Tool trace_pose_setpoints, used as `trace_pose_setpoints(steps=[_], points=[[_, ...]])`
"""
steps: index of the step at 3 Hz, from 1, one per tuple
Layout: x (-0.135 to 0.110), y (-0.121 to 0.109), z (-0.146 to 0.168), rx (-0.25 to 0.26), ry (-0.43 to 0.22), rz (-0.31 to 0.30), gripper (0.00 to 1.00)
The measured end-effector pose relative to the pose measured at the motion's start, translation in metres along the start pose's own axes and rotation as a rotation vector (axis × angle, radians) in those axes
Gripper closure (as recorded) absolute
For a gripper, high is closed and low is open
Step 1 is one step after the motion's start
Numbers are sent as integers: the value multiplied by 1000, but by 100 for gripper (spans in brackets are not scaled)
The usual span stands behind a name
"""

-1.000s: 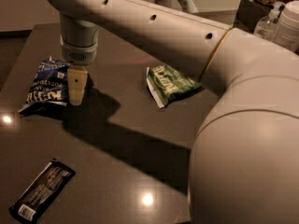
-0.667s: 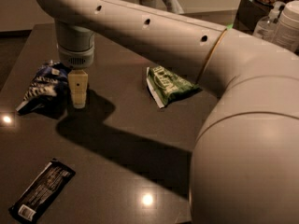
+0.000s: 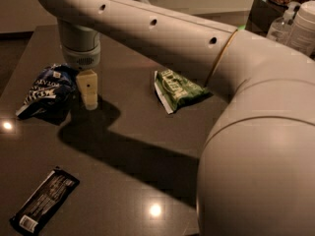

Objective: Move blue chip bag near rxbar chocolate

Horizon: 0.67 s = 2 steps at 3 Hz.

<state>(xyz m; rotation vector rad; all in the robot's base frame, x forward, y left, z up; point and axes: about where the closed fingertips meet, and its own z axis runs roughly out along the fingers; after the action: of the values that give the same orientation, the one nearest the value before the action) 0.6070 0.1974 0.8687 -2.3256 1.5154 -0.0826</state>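
**Q:** Moved since a second ago?

**A:** Very little. Shifted slightly to camera-left: the wrist column (image 3: 78,43). Flattened a touch, yet in the same spot: the blue chip bag (image 3: 47,90). Unmoved: the rxbar chocolate (image 3: 44,199) and the green chip bag (image 3: 179,88).

**Q:** Position of the gripper (image 3: 87,95) relative to the blue chip bag?

**A:** Just beside the bag's camera-right edge, pointing down at the table (image 3: 123,191), hanging from the wrist column. Touching the foil or merely next to it: cannot be told.

**Q:** Degree of opening, and anything held?

**A:** Cannot be told from this view. No sign of the bag lifted; lying crumpled on the table, white lettering up.

**Q:** Place of the rxbar chocolate?

**A:** Well apart from the blue chip bag, toward the camera, close to the table's near camera-left corner. Flat, set diagonally, small white label at the near end.

**Q:** Remaining items, again from the blue chip bag?

**A:** To camera-right, beyond the gripper and apart from it: the green chip bag, flat on the table. Above and across, from over the bag to the frame's right side: the pale arm (image 3: 162,38), casting a broad shadow on the table on the camera side of the bag. Far to camera-right and back, off the table: pale containers (image 3: 295,23).
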Motion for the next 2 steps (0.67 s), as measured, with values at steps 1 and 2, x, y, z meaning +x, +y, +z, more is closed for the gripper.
trace_pose_setpoints(steps=[1, 2], points=[[-3, -8, -1, -9, -8, -30, 0], [-11, -17, 2, -26, -20, -38, 0]])
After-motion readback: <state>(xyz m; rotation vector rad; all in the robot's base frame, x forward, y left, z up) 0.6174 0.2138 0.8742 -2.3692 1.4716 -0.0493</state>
